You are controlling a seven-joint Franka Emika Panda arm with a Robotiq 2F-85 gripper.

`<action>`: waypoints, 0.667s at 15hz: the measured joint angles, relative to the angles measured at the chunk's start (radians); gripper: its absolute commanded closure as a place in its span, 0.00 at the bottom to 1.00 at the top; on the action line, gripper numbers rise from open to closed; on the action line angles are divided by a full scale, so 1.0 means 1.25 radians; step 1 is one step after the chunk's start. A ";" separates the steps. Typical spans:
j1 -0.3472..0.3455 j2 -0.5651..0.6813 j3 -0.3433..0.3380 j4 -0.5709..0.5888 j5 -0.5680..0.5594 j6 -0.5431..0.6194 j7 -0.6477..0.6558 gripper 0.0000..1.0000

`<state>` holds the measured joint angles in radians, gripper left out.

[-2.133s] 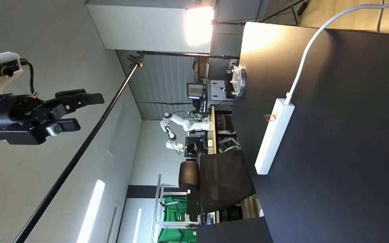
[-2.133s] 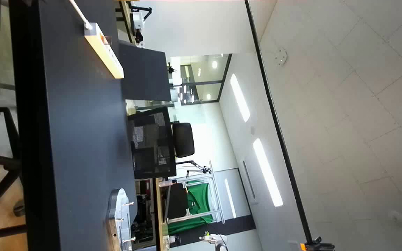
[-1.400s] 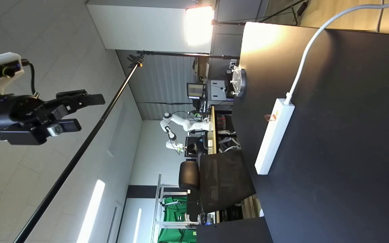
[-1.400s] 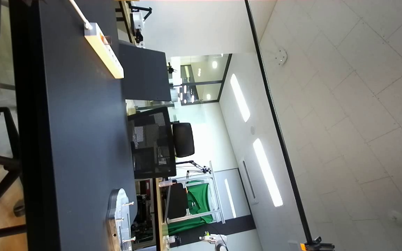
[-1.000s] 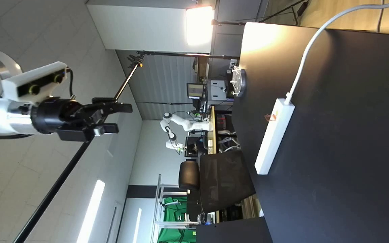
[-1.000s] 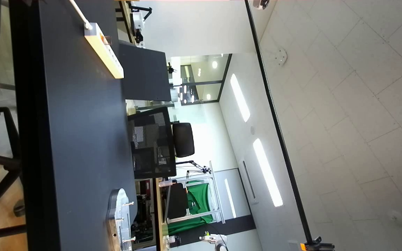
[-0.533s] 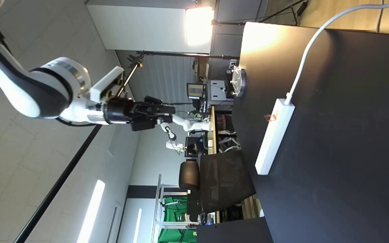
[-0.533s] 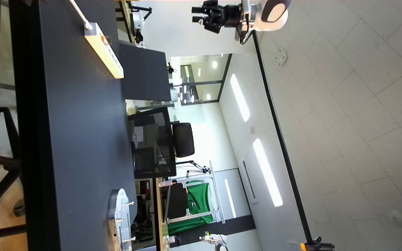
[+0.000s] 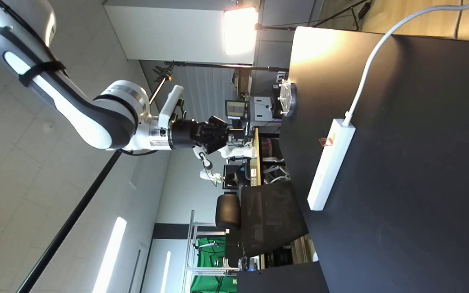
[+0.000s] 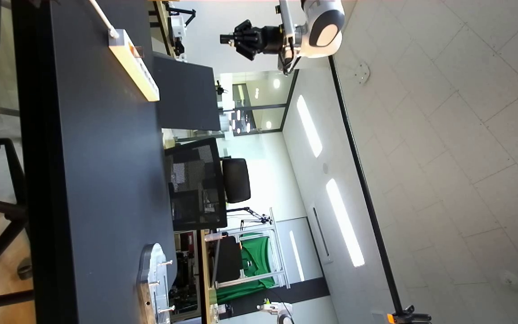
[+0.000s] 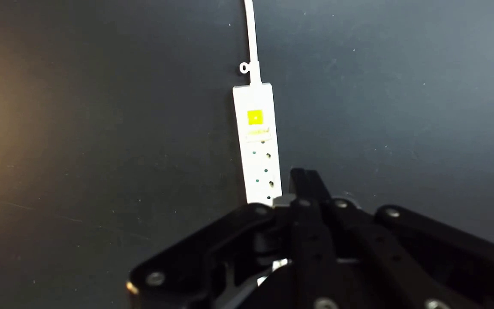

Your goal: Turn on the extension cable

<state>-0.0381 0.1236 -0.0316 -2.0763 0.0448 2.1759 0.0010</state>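
Note:
The extension cable is a long white power strip (image 9: 332, 167) lying on the black table, seen in both exterior views, its white cord (image 9: 367, 71) leaving one end. From the wrist, the strip (image 11: 257, 165) shows a bright yellow square switch (image 11: 255, 117) near the cord end and a row of socket holes; its far end is hidden behind my gripper. A small orange-brown piece (image 10: 136, 51) sticks up from the strip. My gripper (image 9: 240, 132) hangs well above the table, pointing down, clear of the strip. In the wrist view its fingertips (image 11: 299, 178) meet, just right of the strip, holding nothing.
A flat round-edged board with pegs (image 10: 155, 283) stands on the table (image 10: 106, 157) away from the strip. Beyond the table edge are a black chair (image 10: 196, 182) and another dark panel (image 10: 187, 92). Both exterior pictures lie on their side.
My arm has swung further into both exterior views, bringing the gripper lower and nearer the strip. The fingers, spread apart a second ago, have come together. The strip has not moved.

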 measured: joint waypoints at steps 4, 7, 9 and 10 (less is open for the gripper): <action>0.000 -0.001 0.000 0.007 -0.002 -0.001 0.002 0.99; 0.000 -0.001 0.000 0.007 -0.002 -0.001 0.002 0.99; 0.000 -0.001 0.000 0.007 -0.002 -0.001 0.002 1.00; 0.000 -0.001 0.000 0.007 -0.002 -0.001 0.002 1.00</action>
<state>-0.0379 0.1228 -0.0316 -2.0671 0.0424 2.1752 0.0037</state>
